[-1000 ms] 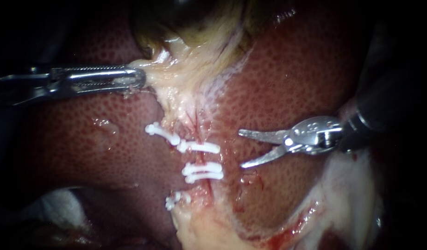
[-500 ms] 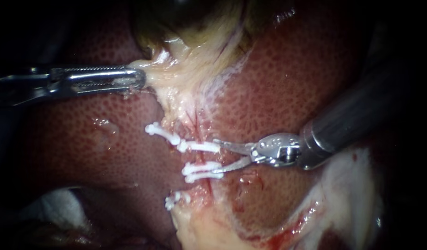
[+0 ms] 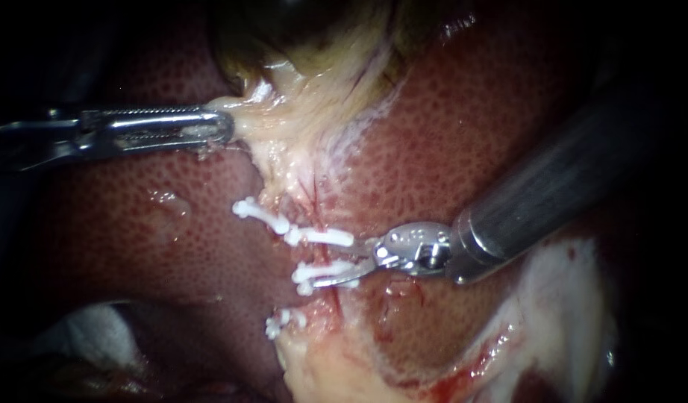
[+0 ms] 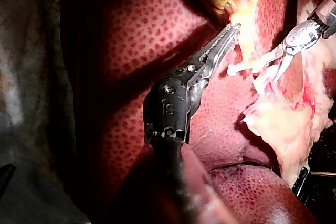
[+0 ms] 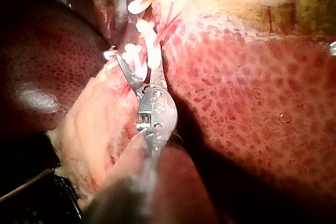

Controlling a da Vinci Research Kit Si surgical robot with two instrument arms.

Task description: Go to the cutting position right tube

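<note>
Endoscope view: left instrument (image 3: 223,127) entered level from the left, jaws pressed together on pale tissue (image 3: 284,127) just under the gallbladder (image 3: 307,33), at the far end of the field. Left wrist view agreed — both toothed jaws lay against the edge of that pale tissue, one from each side.

The right instrument (image 3: 336,261) entered from the upper right, shaft slanting down across the liver (image 3: 463,134). Tip: two slim blades, spread apart, pointing left, nothing pinched between them.

The right tube (image 3: 327,255) was a thin reddish strand running far to near down the middle of the field. It carried a single clip (image 3: 321,237) on its far part and paired clips (image 3: 325,272) a little nearer. The blades sat at the stretch between these — near blade lying over the paired clips, far blade just right of the single clip's end. Whether either blade touched the tube could not be told.

Right wrist view: blades open in a V, white clips showing in the gap and just ahead of it.

Two further clips lay to the left: a far clip (image 3: 258,213) just beside the single clip, and a near clip (image 3: 280,322) at the edge of a yellowish lump (image 3: 329,366). The liver was red and mottled on both sides of the pale tissue.
</note>
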